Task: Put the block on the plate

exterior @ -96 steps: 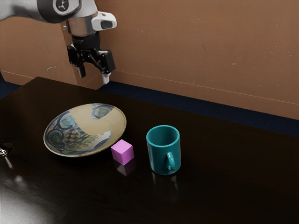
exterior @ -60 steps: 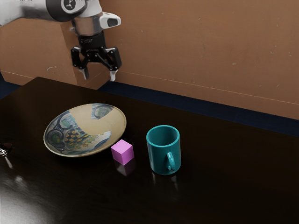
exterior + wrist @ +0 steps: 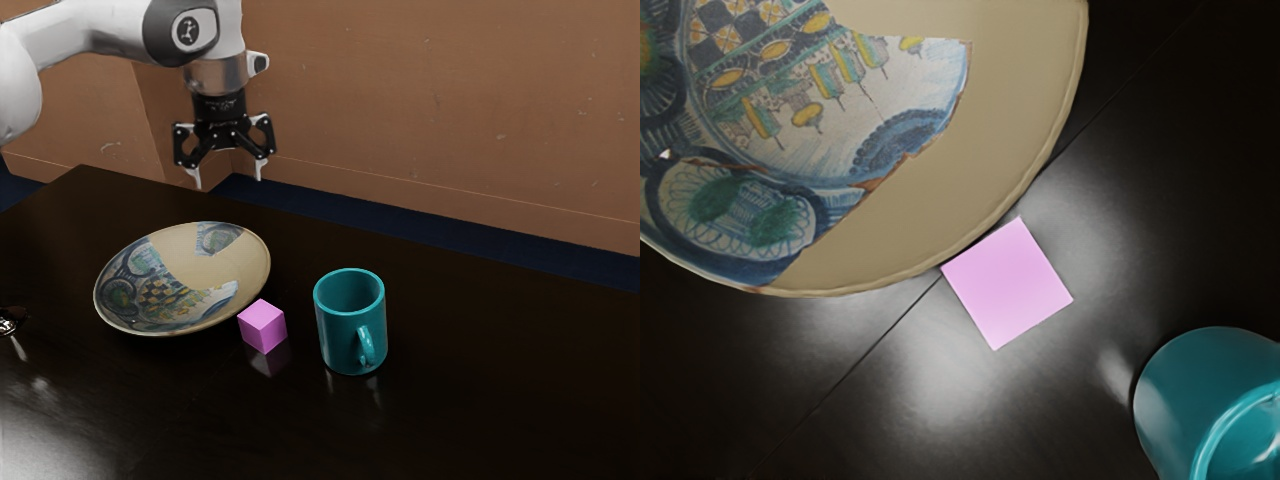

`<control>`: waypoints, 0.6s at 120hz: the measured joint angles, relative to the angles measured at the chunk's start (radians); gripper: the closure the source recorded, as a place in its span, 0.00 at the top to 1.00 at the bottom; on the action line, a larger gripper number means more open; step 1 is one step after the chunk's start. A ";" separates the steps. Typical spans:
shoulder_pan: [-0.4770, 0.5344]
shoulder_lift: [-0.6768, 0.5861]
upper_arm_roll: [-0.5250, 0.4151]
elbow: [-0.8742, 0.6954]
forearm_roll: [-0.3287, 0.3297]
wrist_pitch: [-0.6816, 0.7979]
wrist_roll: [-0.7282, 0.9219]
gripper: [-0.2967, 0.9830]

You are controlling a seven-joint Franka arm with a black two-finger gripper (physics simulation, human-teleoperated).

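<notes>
- We've moved our widely spread fingers [image 3: 259, 168] toward the exterior view's right.
- The block [image 3: 263, 327] still sits on the tabletop [image 3: 480, 390], beside the plate [image 3: 200, 265].

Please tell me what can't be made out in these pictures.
Shiny thing: exterior view, cut off by the left edge, so I can't tell what it is.
Floor of the mug: exterior view, hidden by its own wall; wrist view, cut off by the edge.
Underside of the plate: both views, hidden by its own dish.
Underside of the block: both views, hidden by its body.
</notes>
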 joint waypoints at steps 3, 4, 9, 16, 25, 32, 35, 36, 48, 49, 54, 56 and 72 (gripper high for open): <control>0.000 0.002 -0.001 0.001 0.000 0.007 -0.021 0.77; 0.000 0.004 -0.001 0.002 0.000 0.010 -0.028 0.77; 0.000 0.012 -0.002 0.002 0.002 0.022 -0.061 0.77; -0.002 0.022 0.003 -0.005 0.004 0.037 -0.105 0.77; -0.004 -0.004 0.018 -0.091 0.002 0.076 -0.158 0.77; -0.004 -0.025 0.024 -0.165 0.000 0.115 -0.197 0.77; -0.005 -0.028 0.027 -0.187 -0.001 0.133 -0.212 0.77; -0.005 -0.028 0.028 -0.193 -0.001 0.139 -0.217 0.77; -0.005 -0.007 0.034 -0.227 -0.005 0.212 -0.275 0.77; -0.005 -0.005 0.034 -0.230 -0.005 0.218 -0.280 0.77; -0.005 0.004 0.035 -0.244 -0.006 0.253 -0.302 0.77; -0.004 0.008 0.035 -0.248 -0.007 0.266 -0.311 0.77; -0.005 0.056 0.053 -0.278 -0.008 0.364 -0.374 0.77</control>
